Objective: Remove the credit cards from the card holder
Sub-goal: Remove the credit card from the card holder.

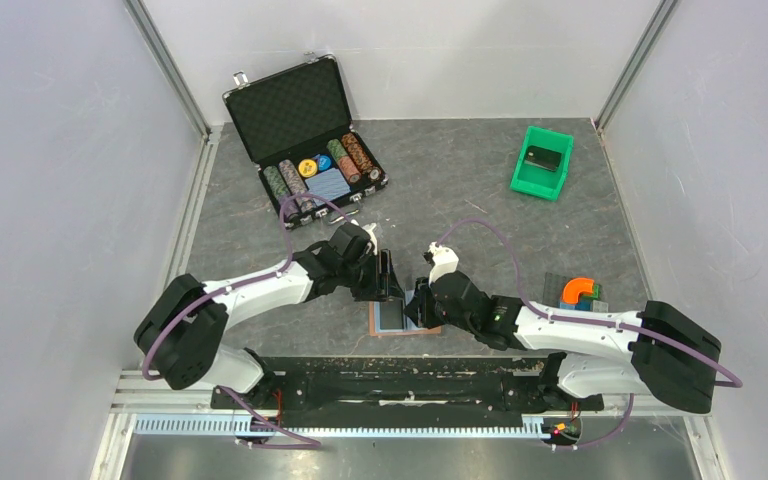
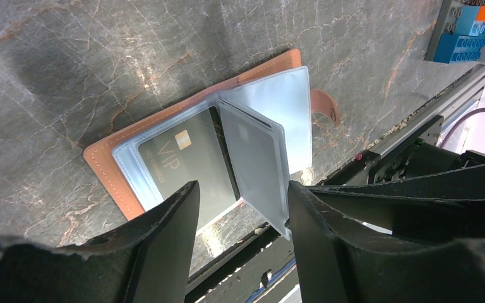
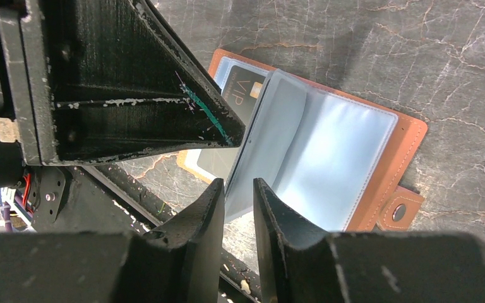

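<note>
The brown card holder (image 1: 376,325) lies open near the table's front edge, blue-lined (image 2: 110,167) (image 3: 388,167). A dark grey credit card marked VIP (image 2: 183,158) (image 3: 243,88) sits in its left clear pocket. A middle clear sleeve stands up empty. My left gripper (image 1: 388,280) (image 2: 241,189) hangs open over the left half, its right finger against that sleeve's lower edge. My right gripper (image 1: 418,305) (image 3: 238,183) is open by a narrow gap, and the sleeve's near corner sits just beyond its tips, unclamped.
A black hard case (image 1: 305,140) with poker chips stands open at the back left. A green bin (image 1: 542,163) holding a black block is at the back right. Toy bricks (image 1: 580,292) (image 2: 464,31) lie right of the holder. The black front rail (image 1: 400,375) runs just below it.
</note>
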